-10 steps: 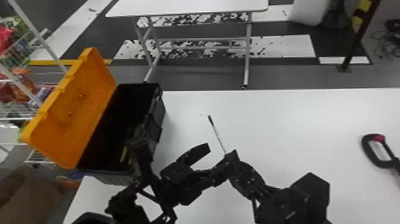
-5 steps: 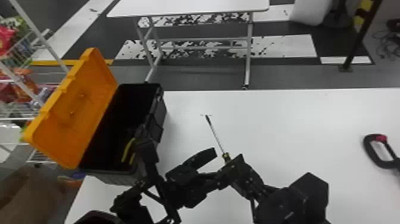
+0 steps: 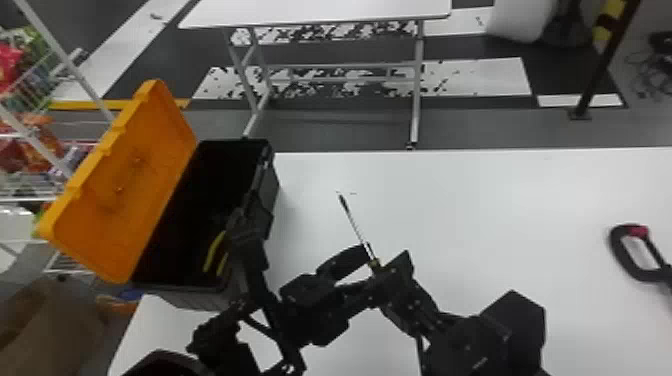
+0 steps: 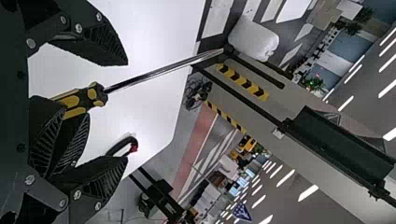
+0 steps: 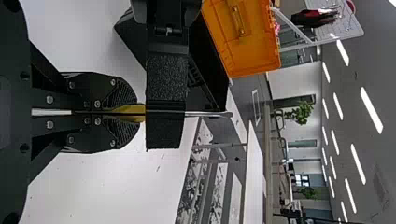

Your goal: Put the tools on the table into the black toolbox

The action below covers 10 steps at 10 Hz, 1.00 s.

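Observation:
My left gripper (image 3: 373,272) is at the screwdriver handle in the head view, its fingers spread open. Right beside it, my right gripper (image 3: 395,270) is shut on the handle. The screwdriver (image 3: 356,226) has its shaft aimed away from me. In the left wrist view, the yellow-black handle (image 4: 95,94) and the right gripper's fingers (image 4: 58,133) stand between the spread fingertips of the left gripper (image 4: 126,112). In the right wrist view, a left finger (image 5: 166,123) crosses in front of the right gripper (image 5: 136,113). The black toolbox (image 3: 272,197) stands open, holding a yellow-handled tool (image 3: 215,252).
The toolbox's orange lid (image 3: 135,175) leans back on its left. A black tool with a red part (image 3: 625,257) lies at the right of the white table (image 3: 480,210). A wire rack (image 3: 30,185) with goods stands beyond the toolbox, and another table (image 3: 320,12) is farther back.
The left gripper has shifted right, closer to the handle. The right gripper has barely moved with the screwdriver, whose shaft leans about the same as before.

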Tool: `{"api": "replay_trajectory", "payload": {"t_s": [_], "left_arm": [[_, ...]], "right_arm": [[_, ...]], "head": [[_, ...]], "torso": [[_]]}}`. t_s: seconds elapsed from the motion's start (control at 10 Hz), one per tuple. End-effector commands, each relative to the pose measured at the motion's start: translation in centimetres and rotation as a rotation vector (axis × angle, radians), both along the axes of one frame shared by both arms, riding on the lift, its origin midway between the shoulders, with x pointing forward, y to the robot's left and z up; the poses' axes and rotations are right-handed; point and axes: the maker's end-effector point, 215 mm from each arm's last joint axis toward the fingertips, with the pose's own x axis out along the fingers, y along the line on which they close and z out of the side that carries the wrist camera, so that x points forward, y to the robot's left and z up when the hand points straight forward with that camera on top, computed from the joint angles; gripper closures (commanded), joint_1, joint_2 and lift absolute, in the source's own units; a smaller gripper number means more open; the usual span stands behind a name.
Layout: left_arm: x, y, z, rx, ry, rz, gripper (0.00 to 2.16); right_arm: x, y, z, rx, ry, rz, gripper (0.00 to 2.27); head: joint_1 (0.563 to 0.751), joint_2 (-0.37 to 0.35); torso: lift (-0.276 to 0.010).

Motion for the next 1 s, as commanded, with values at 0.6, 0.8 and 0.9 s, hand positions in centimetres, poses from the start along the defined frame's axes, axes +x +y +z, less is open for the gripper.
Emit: {"api": "replay_trajectory", "payload": {"t_s": [0.6, 0.8, 0.9], "left_arm": [[0.26, -0.12, 0.11, 0.024, -0.020, -0.019, 1.98], [0.20, -0.29, 0.18, 0.029, -0.027, -0.030, 2.13], [0.30, -0.31, 0.31, 0.028, -0.030, -0.031, 2.13]], "right_arm": [[0.06, -0.08, -0.20, -0.008, 0.004, -0.001, 2.24], [0.33, -0.19, 0.14, -0.002, -0.006, -0.018, 2.03], [0.67, -0.43, 0.62, 0.004, -0.023, -0.039, 1.55]], "head": [[0.695, 0.189], [0.695, 0.185], [0.695, 0.180]], "torso": [[-0.075], [-0.075], [-0.075]]}}
